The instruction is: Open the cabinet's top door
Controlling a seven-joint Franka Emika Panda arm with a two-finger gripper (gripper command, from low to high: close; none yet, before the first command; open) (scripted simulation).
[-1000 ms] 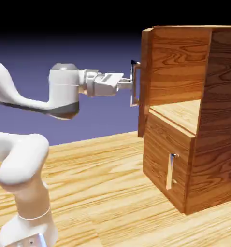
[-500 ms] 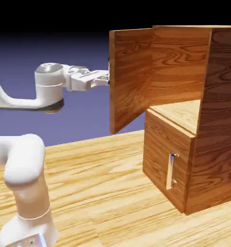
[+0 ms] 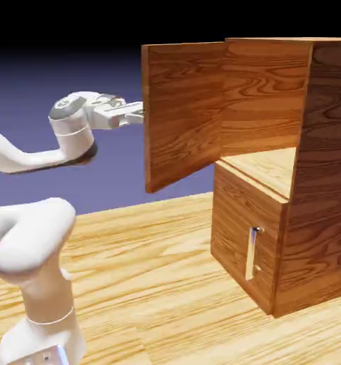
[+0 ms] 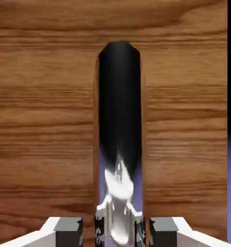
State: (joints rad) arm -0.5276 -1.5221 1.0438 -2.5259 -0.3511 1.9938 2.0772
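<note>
1. A pale, yellowish wood-grain worktop [image 3: 152,264] fills the floor of the scene, its plank lines running away at a slant. Behind it hangs a plain blue-violet backdrop that goes black at the top.
2. At the exterior view's left, the smooth white robot arm [image 3: 31,242] rises from the lower corner in rounded, glossy segments, bends over and reaches level toward the right.
3. At the end of the arm, the two-finger gripper [image 3: 134,110] meets the left edge of the swung-out panel; its tips pass out of sight behind that edge.
4. In the hand view the jaws are open around the long shiny silver bar handle [image 4: 119,193], which stands between the two small grey finger tips [image 4: 69,226], dark along its upper length and bright near the bottom, with wood grain filling everything behind it.
5. The large reddish-brown wood-grain top door [image 3: 184,110] is a flat rectangular slab with its long axis upright. It stands wide open, hinged at its right edge on the body, its inner face turned toward the exterior view and its free edge pointing left toward the arm.
6. The tall boxy reddish-brown wood-grain cabinet [image 3: 319,185] stands on the worktop at the right, and its upper compartment shows a lighter wooden shelf floor [image 3: 270,167].
7. Below, the shorter lower door [image 3: 234,228] is shut, with a short vertical silver handle [image 3: 252,253] standing upright on its face.
</note>
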